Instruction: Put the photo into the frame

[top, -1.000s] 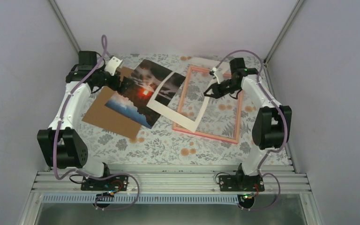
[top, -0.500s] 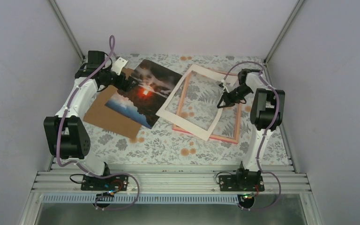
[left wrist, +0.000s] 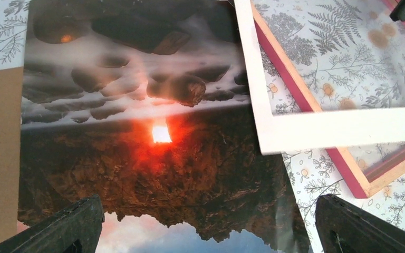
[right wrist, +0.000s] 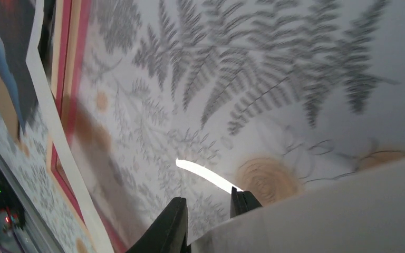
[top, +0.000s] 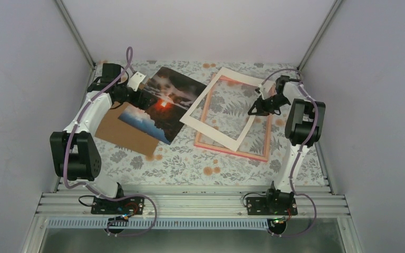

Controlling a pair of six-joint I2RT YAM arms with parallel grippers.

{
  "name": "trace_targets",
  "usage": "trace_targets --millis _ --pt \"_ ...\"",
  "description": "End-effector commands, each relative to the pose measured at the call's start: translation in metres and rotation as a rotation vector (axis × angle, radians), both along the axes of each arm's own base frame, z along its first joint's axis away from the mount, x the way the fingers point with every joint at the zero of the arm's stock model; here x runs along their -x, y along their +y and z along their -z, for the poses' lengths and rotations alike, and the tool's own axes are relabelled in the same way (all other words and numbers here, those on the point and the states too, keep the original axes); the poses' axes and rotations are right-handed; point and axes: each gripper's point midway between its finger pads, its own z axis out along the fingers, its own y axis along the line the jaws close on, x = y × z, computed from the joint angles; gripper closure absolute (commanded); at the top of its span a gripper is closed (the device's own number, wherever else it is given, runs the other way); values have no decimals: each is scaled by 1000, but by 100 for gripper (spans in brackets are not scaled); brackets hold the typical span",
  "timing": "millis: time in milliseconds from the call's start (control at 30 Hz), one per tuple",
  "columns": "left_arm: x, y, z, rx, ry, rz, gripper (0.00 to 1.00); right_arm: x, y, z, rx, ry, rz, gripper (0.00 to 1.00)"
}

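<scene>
**A:** Where is the photo (top: pixel 161 103) to be found?

**B:** It is laid face up on the table (top: pixel 190 168), partly over the brown board (top: pixel 118 132) and just left of the frame (top: pixel 232 151). Its long axis is set on a diagonal, from far right to near left. The frame's long sides are turned less, running more nearly far to near.

**A:** Which arm is nearer?

**B:** The left one. The left gripper (left wrist: pixel 208 211) is held over the print's left side with its fingers spread wide, and nothing is gripped. In the left wrist view the dark landscape is seen between the two fingers, and the frame lies off to the right.

**A:** And the other hand?

**B:** The right gripper (right wrist: pixel 209 203) is nearly closed. The right-hand edge of the white mat (top: pixel 211 132) appears to lie between its slightly parted fingers, though the contact itself is only partly shown.

**A:** Is the frame open to receive the print?

**B:** Not yet, it is judged. The mat is lying askew across the pane, and its left corner reaches the photo's right edge. Whether that corner rests on the print cannot be told.

**A:** What is the coming move turned on?

**B:** The print would have to be carried rightward and turned until its long axis is matched to the frame's. The mat would have to be lifted clear by the right arm first.
</scene>
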Motion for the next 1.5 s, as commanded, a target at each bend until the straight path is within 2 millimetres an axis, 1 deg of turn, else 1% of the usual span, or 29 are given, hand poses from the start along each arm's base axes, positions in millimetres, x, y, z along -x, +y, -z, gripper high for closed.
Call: trace_targets --millis 0,33,167,333,533,567,633,667,733,967,1000,1033,1100,1133,1167,1267,1300,1333,1367,1400,1467 --pt "8 -3 -7 7 -20 10 0 -32 -6 -13 -142 -68 204 79" --pt "9 -3 -6 6 -16 11 0 -33 -6 -12 -161 -60 232 79" --pt "12 -3 -2 8 0 15 0 -38 1 -7 -237 -22 306 73" --pt "14 -3 2 4 18 19 0 -41 -1 4 -238 22 370 67" --pt "16 -1 7 -10 39 21 0 -40 -1 1 -274 50 463 64" --pt "17 -1 9 -12 45 22 0 -40 -1 2 -283 58 476 61" --pt "18 -1 12 -18 57 24 0 -40 -2 2 -290 65 514 49" --pt "18 -1 13 -19 61 26 0 -40 -3 1 -302 64 532 46" --pt "18 0 14 -22 67 28 0 -41 -2 0 -336 74 561 46" --pt "18 0 16 -33 77 34 0 -37 1 -8 -395 89 621 57" --pt "18 0 16 -31 78 35 0 -37 1 -9 -398 86 624 60" --pt "18 0 16 -32 79 34 0 -37 1 -10 -396 81 620 66" --pt "18 0 16 -30 78 34 0 -36 2 -10 -387 73 590 84" --pt "18 0 16 -30 79 34 0 -34 2 -9 -377 72 565 94" --pt "18 0 17 -30 79 34 0 -31 4 -10 -376 74 530 96" --pt "17 -1 18 -23 78 32 0 -18 15 -16 -381 54 365 96" --pt "17 -2 18 -16 79 34 0 -11 18 -16 -359 66 320 96" --pt "16 -3 19 -11 80 34 0 -11 18 -19 -349 36 278 96" --pt "15 -4 19 -4 81 34 0 -4 20 -21 -348 51 243 96" --pt "15 -5 20 1 87 35 0 -5 19 -25 -338 31 209 96" --pt "13 -7 20 4 86 39 0 1 18 -26 -310 21 148 96"
